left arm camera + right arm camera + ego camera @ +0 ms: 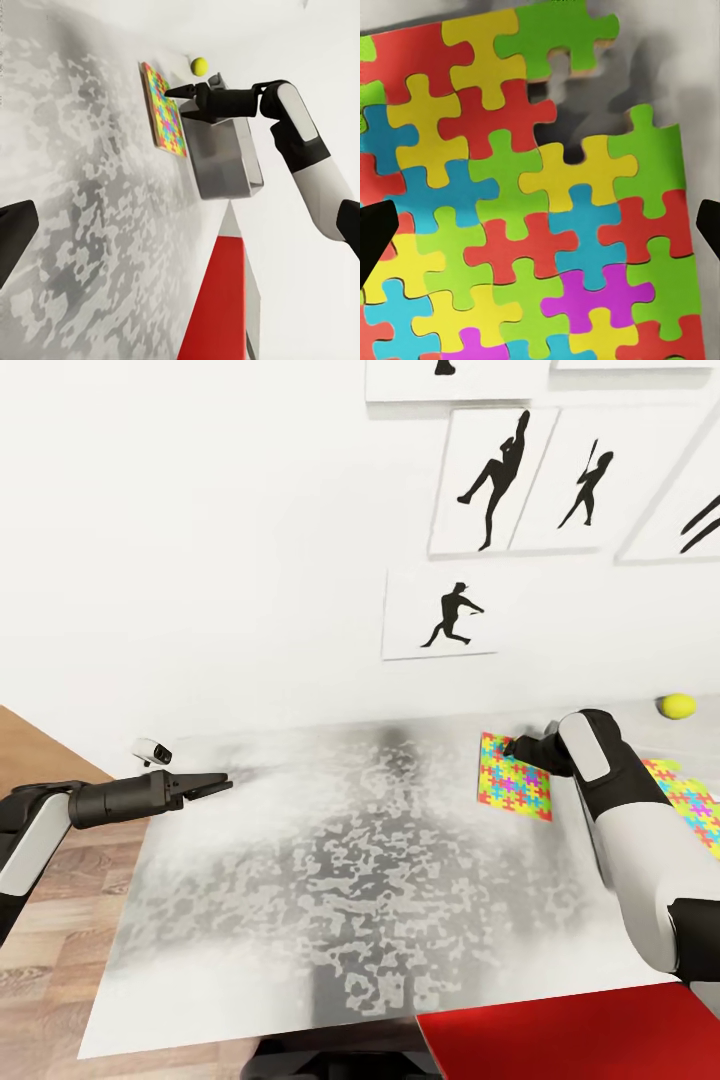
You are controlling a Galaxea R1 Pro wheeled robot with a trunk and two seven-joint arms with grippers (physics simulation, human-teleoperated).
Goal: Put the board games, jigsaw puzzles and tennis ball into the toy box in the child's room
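So the robot's parked at the table (300, 920), and the right gripper (512, 745) hangs over the far-right part of one jigsaw puzzle (515, 777), right of centre in the head view. In the right wrist view the puzzle (525, 210) spreads under the camera with a dark fingertip at each side edge, so the jaws are spread wide and holding nothing.

The second puzzle (690, 800) peeks out behind the right forearm at the right edge, and the tennis ball (676, 706) sits further back near the wall. The left wrist view catches the toy box (221, 161), the grey bin just behind the right arm.

The left gripper (215, 784) hovers at mid-left over the table's edge; it's open and empty.

Tip for this grab: a board that thin lies flush, so probably best to catch the overhanging corner edge or slide it toward the table's edge first, then pinch squarely and lift level.
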